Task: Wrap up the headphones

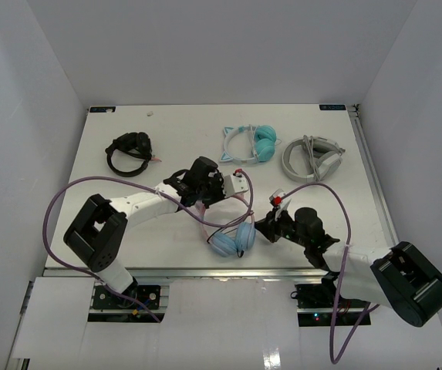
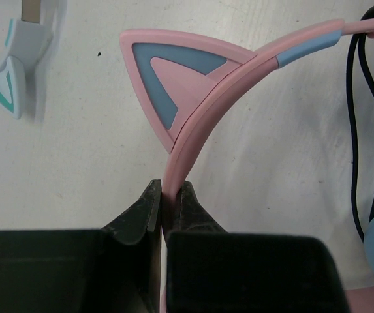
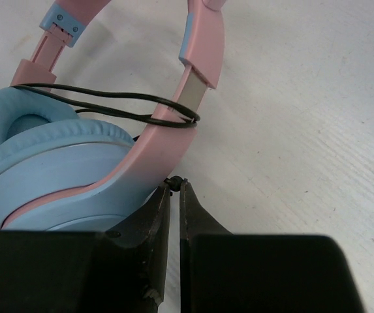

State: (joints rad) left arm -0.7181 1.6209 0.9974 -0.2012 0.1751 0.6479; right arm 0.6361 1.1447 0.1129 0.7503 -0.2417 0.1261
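While the left tool (image 2: 167, 195) clamps the pink headband (image 2: 239, 72) just under its cat ear, steadying the headphones (image 1: 232, 239) by the near edge of the tabletop (image 1: 174, 131), the right tool (image 3: 175, 186) pinches what looks like the thin black cable (image 3: 108, 98) beside the blue ear cup (image 3: 49, 163), likely to lead a further loop across the band's arms. Near side is tight; the teal headphones (image 1: 251, 144) and grey-white headphones (image 1: 311, 158) sit close together, far centre to right

Pink, light-blue headphones (image 3: 76, 169); seemingly black cable (image 3: 108, 98)
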